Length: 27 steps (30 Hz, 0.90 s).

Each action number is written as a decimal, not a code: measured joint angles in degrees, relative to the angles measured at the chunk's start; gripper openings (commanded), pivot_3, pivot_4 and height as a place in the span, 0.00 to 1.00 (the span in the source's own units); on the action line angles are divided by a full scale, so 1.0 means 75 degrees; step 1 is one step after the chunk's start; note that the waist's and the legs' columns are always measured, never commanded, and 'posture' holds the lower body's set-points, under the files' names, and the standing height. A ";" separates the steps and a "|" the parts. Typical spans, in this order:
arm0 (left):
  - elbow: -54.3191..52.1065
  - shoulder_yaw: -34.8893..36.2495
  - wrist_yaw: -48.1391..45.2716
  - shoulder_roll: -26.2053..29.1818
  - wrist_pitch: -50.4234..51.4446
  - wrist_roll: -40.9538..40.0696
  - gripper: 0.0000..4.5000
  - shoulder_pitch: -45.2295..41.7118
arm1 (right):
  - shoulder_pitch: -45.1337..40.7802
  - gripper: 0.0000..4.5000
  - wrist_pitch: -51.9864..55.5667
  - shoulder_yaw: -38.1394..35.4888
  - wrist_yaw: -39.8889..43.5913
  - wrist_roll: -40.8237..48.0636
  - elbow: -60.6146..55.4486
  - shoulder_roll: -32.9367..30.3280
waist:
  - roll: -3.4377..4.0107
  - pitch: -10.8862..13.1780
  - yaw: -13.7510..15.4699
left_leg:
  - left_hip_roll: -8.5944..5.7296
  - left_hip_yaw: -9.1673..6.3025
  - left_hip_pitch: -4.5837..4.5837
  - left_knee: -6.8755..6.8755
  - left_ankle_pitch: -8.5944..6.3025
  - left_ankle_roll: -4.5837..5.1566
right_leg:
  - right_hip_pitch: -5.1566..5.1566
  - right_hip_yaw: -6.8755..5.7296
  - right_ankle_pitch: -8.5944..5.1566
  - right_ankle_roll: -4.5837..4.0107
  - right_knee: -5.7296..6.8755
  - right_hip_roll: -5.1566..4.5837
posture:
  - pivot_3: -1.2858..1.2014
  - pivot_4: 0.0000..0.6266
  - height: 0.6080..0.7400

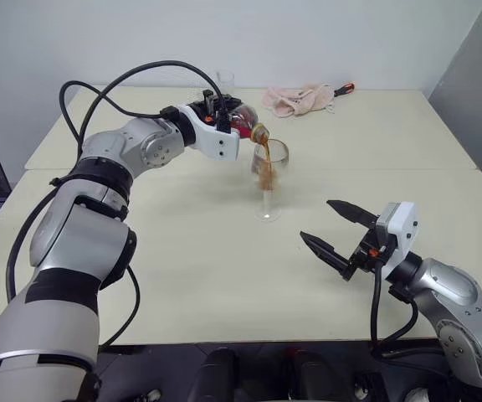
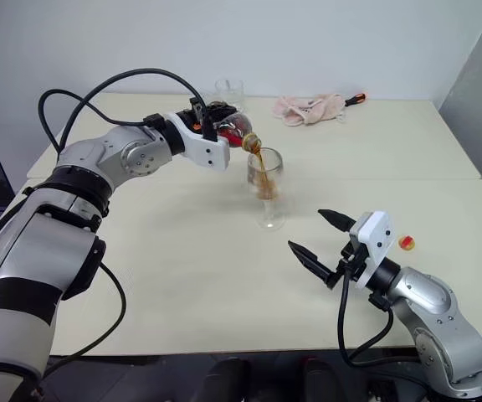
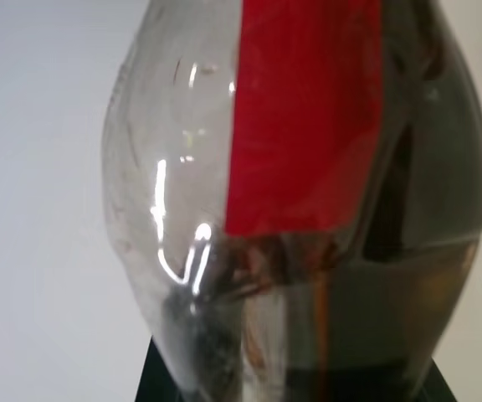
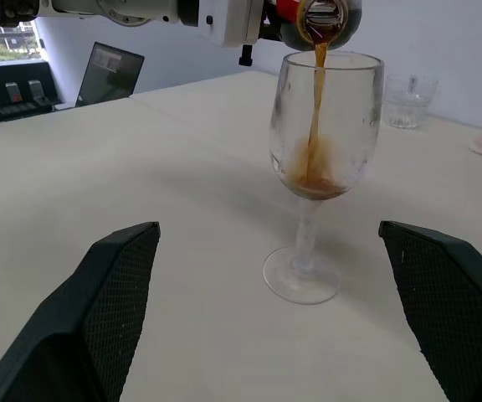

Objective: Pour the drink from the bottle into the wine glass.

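From the head views, the left gripper (image 1: 223,115) pinches the squat clear plastic bottle (image 1: 245,124), tipped over the clear stemmed wine glass (image 1: 269,180) mid-table. The right gripper (image 1: 335,231) sits spread wide, nearer and to the right.

Right wrist view: a dark brown drink (image 4: 315,126) streams into the bowl (a little pooled).

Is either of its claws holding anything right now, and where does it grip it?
The left claw grips the bottle around its body, tipped over the wine glass. The right claw is open, holding nothing.
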 measured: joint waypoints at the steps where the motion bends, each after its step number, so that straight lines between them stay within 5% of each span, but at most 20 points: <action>1: 0.0008 -0.0001 0.0018 0.0001 0.0001 0.0000 0.18 -0.0003 | 0.0000 1.00 0.0000 0.0000 0.0001 -0.0001 0.0005 -0.0003 | 0.0000 0.0000 0.0000 | 0.0000 0.0000 0.0000 0.0000 0.0000 0.0000 | 0.0000 0.0000 0.0000 0.0000 0.0000 0.0000 | 0.52 0.24 1.00; 27: 0.0037 -0.0222 0.0452 0.0138 0.0148 0.0452 0.18 -0.0130 | -0.0240 1.00 -0.0132 0.0153 -0.0002 -0.0173 0.0293 -0.0085 | 0.0000 -0.0001 -0.0001 | -0.0006 0.0001 0.0000 0.0010 0.0000 0.0000 | 0.0000 0.0002 -0.0001 0.0002 0.0011 -0.0005 | 0.52 0.24 1.00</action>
